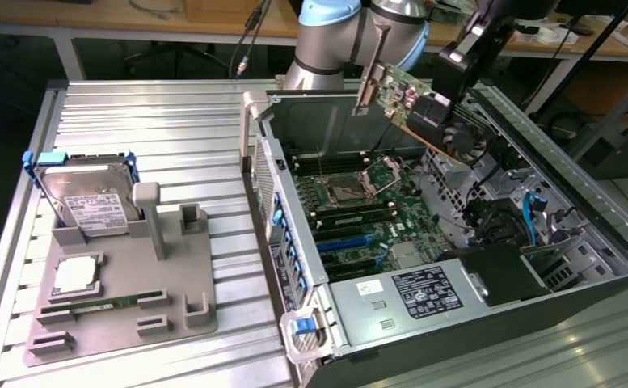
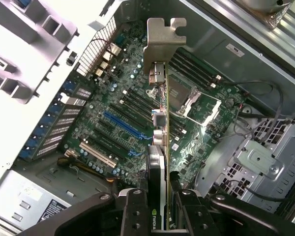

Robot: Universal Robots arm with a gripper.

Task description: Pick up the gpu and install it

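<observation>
Pincer (image 1: 451,95) clenched on the gpu (image 1: 416,101), its fingers (image 2: 132,211) pressing both faces of the card in the wrist view. The card hangs tilted in the upper middle of the exterior view, above the open computer case (image 1: 292,242) and its motherboard (image 1: 357,206). Its silver bracket (image 2: 162,44) sits at the end far from the pincer.

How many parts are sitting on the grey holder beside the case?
3. The hard drive stands at the far end of the grey holder, the processor chip lies flat in front of it, and the memory stick lies nearer the camera. Something small could hide behind the drive.
</observation>
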